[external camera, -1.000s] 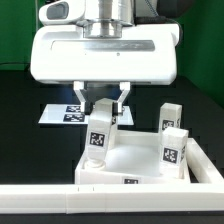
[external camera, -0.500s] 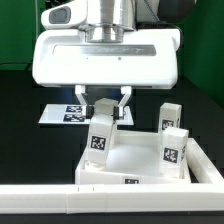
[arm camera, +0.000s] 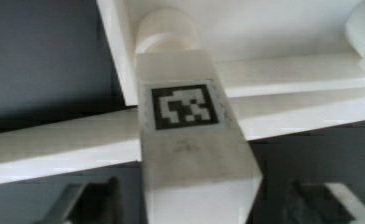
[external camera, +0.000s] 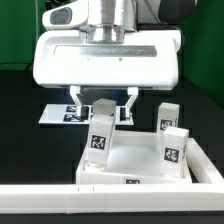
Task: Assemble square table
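Observation:
The white square slab (external camera: 140,160) lies on the black table with its raised rim up. One white tagged leg (external camera: 100,130) stands upright at the slab's corner on the exterior view's left. My gripper (external camera: 102,103) is over this leg, and its fingers (external camera: 76,100) stand apart on either side without touching it. In the wrist view the leg (arm camera: 188,110) runs between the two dark fingers (arm camera: 81,200), with a gap on each side, over the slab (arm camera: 312,110). Two more tagged legs (external camera: 168,118) (external camera: 172,148) stand at the slab's side on the exterior view's right.
The long white bar fence (external camera: 110,200) runs across the front against the slab's near edge. The marker board (external camera: 55,113) lies flat behind the slab on the exterior view's left. Black table surface (external camera: 25,140) surrounds them.
The fingers have spread apart and let go of the upright leg. The leg stays standing at the slab's corner.

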`<control>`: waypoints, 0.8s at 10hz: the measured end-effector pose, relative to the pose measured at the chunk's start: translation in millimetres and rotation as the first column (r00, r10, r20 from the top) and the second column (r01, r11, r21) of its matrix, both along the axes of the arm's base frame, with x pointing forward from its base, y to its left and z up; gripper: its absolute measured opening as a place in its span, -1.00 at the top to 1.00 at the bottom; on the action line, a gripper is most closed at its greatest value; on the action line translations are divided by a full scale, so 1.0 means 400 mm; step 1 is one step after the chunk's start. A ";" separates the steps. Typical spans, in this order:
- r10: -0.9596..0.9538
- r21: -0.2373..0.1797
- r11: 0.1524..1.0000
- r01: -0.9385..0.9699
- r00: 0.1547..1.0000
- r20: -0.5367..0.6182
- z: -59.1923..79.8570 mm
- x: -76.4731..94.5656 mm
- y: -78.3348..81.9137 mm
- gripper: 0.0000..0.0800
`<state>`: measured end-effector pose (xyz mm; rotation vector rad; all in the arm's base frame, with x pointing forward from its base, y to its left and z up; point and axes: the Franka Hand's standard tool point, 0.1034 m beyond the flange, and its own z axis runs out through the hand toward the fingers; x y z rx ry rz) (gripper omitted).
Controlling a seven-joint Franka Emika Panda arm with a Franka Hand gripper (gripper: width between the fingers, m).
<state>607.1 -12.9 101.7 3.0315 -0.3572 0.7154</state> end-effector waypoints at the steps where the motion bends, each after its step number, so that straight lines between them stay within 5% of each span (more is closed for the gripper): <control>1: -0.001 -0.003 1.000 0.001 1.000 -0.001 0.000 0.000 -0.011 -0.30; 2: -0.006 -0.003 1.000 0.006 1.000 -0.001 0.000 0.000 -0.018 -0.58; 8: 0.010 0.024 1.000 -0.009 1.000 -0.025 0.085 0.013 -0.050 -0.62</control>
